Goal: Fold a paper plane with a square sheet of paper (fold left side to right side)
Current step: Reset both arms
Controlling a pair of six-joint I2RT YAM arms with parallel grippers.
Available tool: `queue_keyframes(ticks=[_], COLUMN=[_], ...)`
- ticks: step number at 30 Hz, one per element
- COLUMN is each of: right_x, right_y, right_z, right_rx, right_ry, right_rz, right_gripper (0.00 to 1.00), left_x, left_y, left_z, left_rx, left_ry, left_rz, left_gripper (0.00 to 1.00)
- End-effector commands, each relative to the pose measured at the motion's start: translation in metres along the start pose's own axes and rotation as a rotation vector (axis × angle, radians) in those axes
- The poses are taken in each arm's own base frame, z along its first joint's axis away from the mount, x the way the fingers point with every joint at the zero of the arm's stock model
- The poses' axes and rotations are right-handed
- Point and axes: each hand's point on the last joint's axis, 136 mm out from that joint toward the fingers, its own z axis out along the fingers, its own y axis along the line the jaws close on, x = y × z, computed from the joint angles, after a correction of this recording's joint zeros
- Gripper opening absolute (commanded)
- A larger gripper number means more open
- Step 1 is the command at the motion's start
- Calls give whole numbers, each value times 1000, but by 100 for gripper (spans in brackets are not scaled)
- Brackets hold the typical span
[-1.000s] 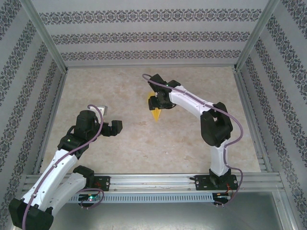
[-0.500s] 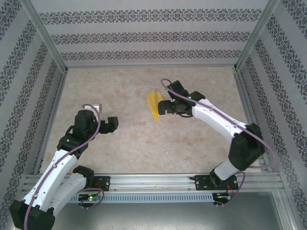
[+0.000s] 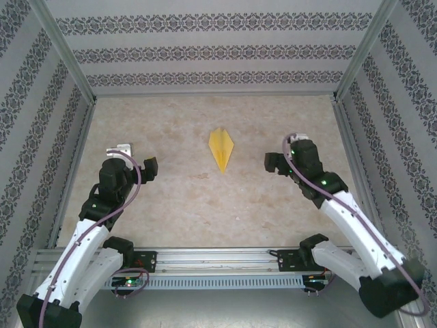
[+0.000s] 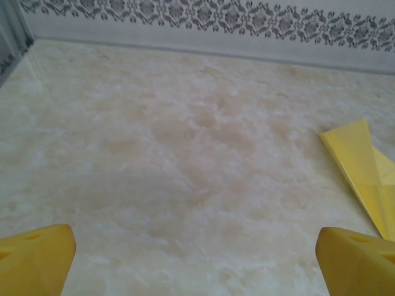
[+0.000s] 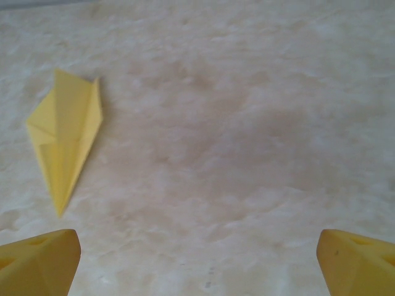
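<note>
The square sheet of paper lies flat as a slim yellow paper plane (image 3: 220, 150) in the middle of the marble table, its point toward the near edge. Nothing touches it. My left gripper (image 3: 136, 158) hovers well to its left, open and empty; in the left wrist view its yellow fingertips (image 4: 37, 259) stand wide apart and the paper plane (image 4: 364, 172) shows at the right edge. My right gripper (image 3: 281, 153) hangs to the plane's right, open and empty, and the right wrist view has the paper plane (image 5: 65, 132) at upper left, beyond the fingertips (image 5: 358, 262).
Patterned walls and metal frame posts (image 3: 68, 65) enclose the table on three sides. A metal rail (image 3: 218, 258) with both arm bases runs along the near edge. Bare marble surface (image 3: 205, 205) lies around the paper plane.
My right gripper let go of the paper plane, opened wide and drew back to the right and nearer. The plane now lies flat. The left gripper shifted slightly left.
</note>
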Motion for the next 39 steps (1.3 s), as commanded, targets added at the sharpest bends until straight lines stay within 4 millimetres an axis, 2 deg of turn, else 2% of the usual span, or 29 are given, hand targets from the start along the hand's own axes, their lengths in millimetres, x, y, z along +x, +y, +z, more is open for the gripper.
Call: queue_keyframes(ticks=[1, 7, 12, 13, 14, 28, 39], right_x=[-5, -1, -2, -7, 4, -2, -1], right_y=[-26, -60, -71, -72, -75, -72, -82], right_z=[-5, -8, 8, 10, 20, 73, 99], right_rx=[67, 148, 168, 169, 176, 124, 102], right_ry=[-119, -283, -376, -394, -370, -422, -438], right_rz=[-35, -24, -15, -14, -18, -91, -80], right_gripper=[98, 98, 98, 98, 98, 98, 98], left_x=[-21, -20, -19, -18, -17, -7, 6], left_y=[12, 20, 21, 21, 21, 18, 23], left_z=[0, 4, 7, 7, 8, 20, 38], left_rx=[-59, -106, -108, -108, -109, -86, -109], left_ry=[-105, -111, -100, -96, -91, -46, -13], left_rz=[6, 2, 18, 22, 24, 59, 74], left_gripper=[100, 100, 100, 100, 100, 100, 100])
